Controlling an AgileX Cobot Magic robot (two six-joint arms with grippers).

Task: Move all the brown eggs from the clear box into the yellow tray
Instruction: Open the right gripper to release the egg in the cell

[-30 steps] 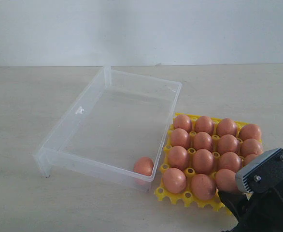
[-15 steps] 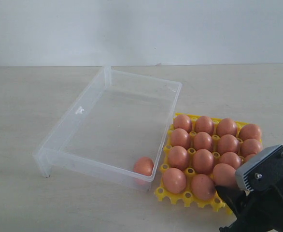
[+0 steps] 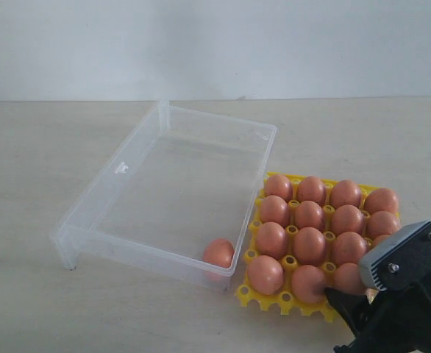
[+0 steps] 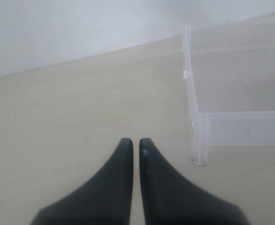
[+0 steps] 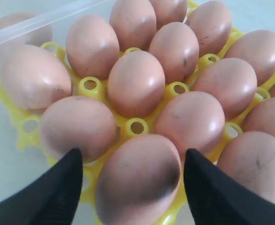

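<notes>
Fingers (image 5: 57,187) of your right gripper (image 5: 132,159) stand spread either side of a front-row egg (image 5: 137,183) seated in the yellow tray (image 3: 274,301), lower right of the exterior view, gripping nothing. One brown egg (image 3: 218,252) lies in the clear box (image 3: 112,176), at its near right corner, centre frame. Left gripper (image 4: 135,143): fingers nearly together, empty, above the table (image 4: 57,117).

Exterior view: raised, oblique, mid-distance, faces across table (image 3: 39,294) toward pale wall (image 3: 215,44). Left wrist view: low, looks out past left gripper (image 4: 135,146) at clear box (image 4: 196,117) corner, which exterior view also shows. Right wrist view: very close, looks down between right gripper (image 5: 132,157) fingers onto yellow tray (image 5: 137,126), also seen in exterior view.
</notes>
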